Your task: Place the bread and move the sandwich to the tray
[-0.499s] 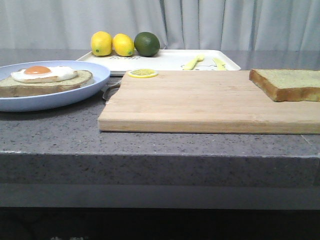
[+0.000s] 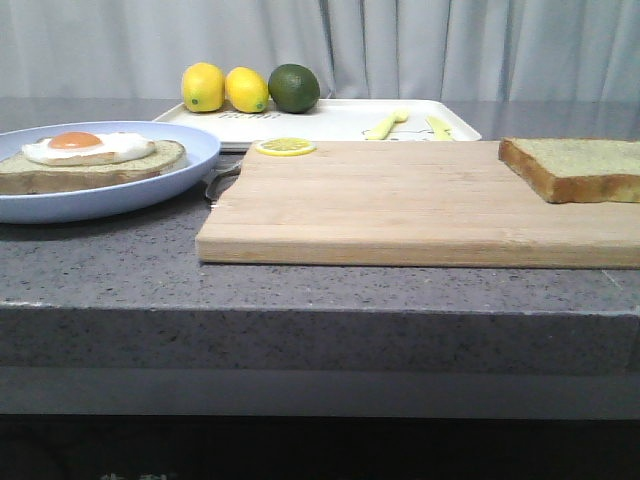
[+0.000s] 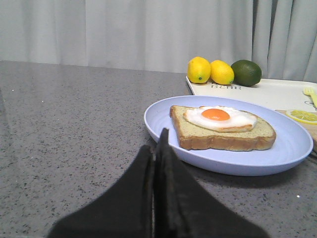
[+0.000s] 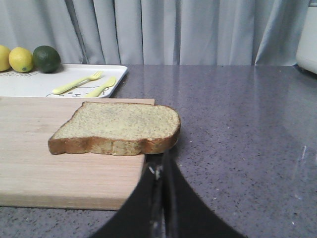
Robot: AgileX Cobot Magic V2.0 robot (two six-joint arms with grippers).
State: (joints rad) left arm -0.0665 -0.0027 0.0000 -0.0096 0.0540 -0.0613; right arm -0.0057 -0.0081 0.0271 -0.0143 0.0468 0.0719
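The bread lies flat on the right end of the wooden cutting board; it also shows in the right wrist view. The sandwich, one brown slice with a fried egg on top, sits on a round pale blue plate at the left, also in the left wrist view. The white tray lies behind the board. My left gripper is shut and empty, just short of the plate's rim. My right gripper is shut and empty, just short of the bread's near corner. Neither gripper shows in the front view.
Two lemons and a lime sit on the tray's far left corner. Yellow cutlery lies on the tray's right part. A lemon slice rests on the board's far left corner. A curtain hangs behind the grey counter.
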